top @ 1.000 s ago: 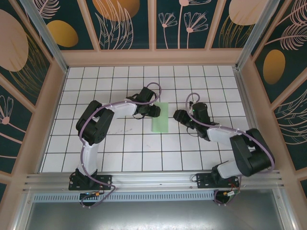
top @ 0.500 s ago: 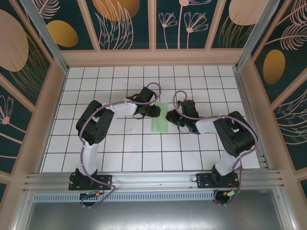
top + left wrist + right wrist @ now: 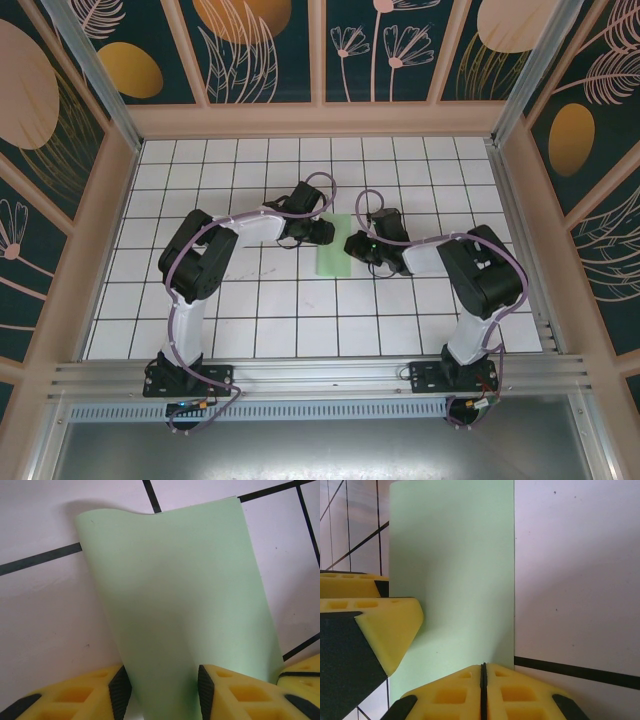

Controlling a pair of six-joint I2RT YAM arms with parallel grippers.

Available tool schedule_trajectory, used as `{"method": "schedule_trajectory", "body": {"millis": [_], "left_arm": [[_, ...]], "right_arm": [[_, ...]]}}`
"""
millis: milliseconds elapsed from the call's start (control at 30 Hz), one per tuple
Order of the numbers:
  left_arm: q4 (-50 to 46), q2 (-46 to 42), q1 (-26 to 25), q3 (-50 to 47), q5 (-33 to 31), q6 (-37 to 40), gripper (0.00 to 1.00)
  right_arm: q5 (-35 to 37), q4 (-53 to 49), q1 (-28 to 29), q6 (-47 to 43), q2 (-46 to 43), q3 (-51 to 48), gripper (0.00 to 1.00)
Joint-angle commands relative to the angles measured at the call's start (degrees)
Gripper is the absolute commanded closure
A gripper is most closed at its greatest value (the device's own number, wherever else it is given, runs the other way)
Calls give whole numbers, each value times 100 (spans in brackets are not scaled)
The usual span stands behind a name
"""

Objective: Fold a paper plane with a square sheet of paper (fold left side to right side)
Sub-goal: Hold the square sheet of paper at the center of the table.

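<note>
The square sheet of paper (image 3: pixel 333 250) lies folded into a pale mint-green strip in the middle of the tiled floor. My left gripper (image 3: pixel 322 232) is at the strip's upper left. Its jaws stand open, and the paper (image 3: pixel 180 590) runs up between the black pads and under the right finger. The paper's far left corner is slightly lifted. My right gripper (image 3: pixel 357 245) is at the strip's right side, shut with nothing between its fingers. Its tip (image 3: pixel 483 680) rests on the right edge of the paper (image 3: pixel 455 570). The left gripper's yellow fingers (image 3: pixel 385 625) touch the paper at the left of the right wrist view.
White tiles with black grid lines (image 3: pixel 260 300) surround the strip. Wooden walls (image 3: pixel 320 118) border the floor on three sides. Both arms reach in toward the centre, and their bases sit on the metal rail (image 3: pixel 320 375) at the near edge.
My right gripper has moved left to the paper's right edge and closed its jaws. The left gripper and the paper have stayed put.
</note>
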Motion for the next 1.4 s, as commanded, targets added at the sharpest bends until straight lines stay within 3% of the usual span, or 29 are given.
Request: {"method": "schedule_trajectory", "body": {"millis": [0,267,467,733,833,1100,1367], "left_arm": [[-123,52,21,-143,-299,75,52],[-184,-843,71,-131,-563,31,40],[258,-1217,80,-469,18,-172,41],[333,-1065,80,-554,258,-246,45],[242,-977,95,-594,54,-266,42],[455,-627,150,-629,261,-384,39],[554,-410,176,-626,332,-404,45]], "right_arm": [[134,-489,61,-160,142,36,88],[188,-580,69,-158,207,10,88],[201,-576,86,-165,223,35,88],[232,-598,86,-179,186,44,88],[226,-589,86,-175,175,45,88],[223,-607,99,-193,161,64,88],[206,-466,98,-203,44,23,88]]}}
